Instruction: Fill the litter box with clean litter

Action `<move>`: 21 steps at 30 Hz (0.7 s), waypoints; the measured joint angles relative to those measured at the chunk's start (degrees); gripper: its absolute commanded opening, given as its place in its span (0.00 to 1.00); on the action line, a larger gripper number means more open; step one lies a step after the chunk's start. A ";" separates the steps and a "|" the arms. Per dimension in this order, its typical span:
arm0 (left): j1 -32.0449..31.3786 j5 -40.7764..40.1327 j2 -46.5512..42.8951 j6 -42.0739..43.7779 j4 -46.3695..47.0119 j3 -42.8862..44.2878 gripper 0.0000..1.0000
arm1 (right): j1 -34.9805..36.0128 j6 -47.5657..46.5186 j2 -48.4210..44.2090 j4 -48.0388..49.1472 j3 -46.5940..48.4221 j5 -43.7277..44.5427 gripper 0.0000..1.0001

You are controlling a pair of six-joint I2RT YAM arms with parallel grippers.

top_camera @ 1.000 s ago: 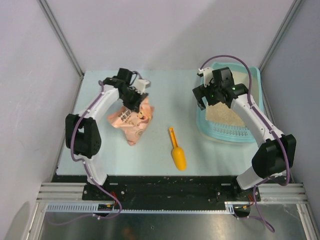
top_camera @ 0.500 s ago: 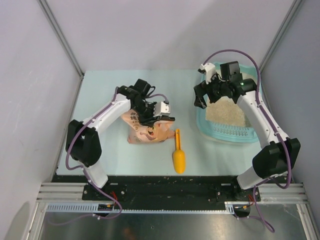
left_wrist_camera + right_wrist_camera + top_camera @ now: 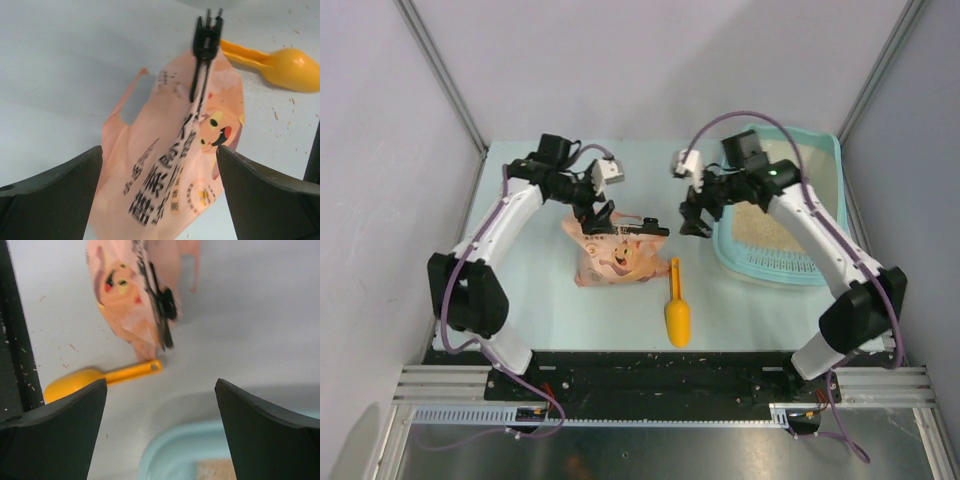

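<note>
Above centre-left of bench (image 3: pixel 520 290), left end effector (image 3: pixel 597 214) spread wide, empty, over pink-orange bag (image 3: pixel 613 258). Right end effector (image 3: pixel 695 225) likewise released, just beside litter box (image 3: pixel 785 263) at upper right; clean litter (image 3: pixel 752 228) inside. Orange scoop (image 3: pixel 676 310) below centre.

Light-teal rectangular litter box (image 3: pixel 772 266) lies flat at the surface's far right corner, slotted grille nearest, holding pale beige clean litter (image 3: pixel 755 230).

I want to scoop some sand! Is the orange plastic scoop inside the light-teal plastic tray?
No, the orange plastic scoop lies on the table, outside the light-teal plastic litter tray, next to the pink-orange printed bag.
</note>
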 measured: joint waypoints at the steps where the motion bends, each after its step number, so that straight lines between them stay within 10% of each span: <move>1: 1.25 0.50 -1.16 -1.53 1.44 -0.57 0.98 | 1.73 -0.33 1.66 -0.15 1.18 -0.20 0.91; 21: 4.90 0.61 -17.59 -17.35 11.10 -12.74 0.95 | 5.68 -4.26 24.92 -10.91 21.27 -11.02 0.67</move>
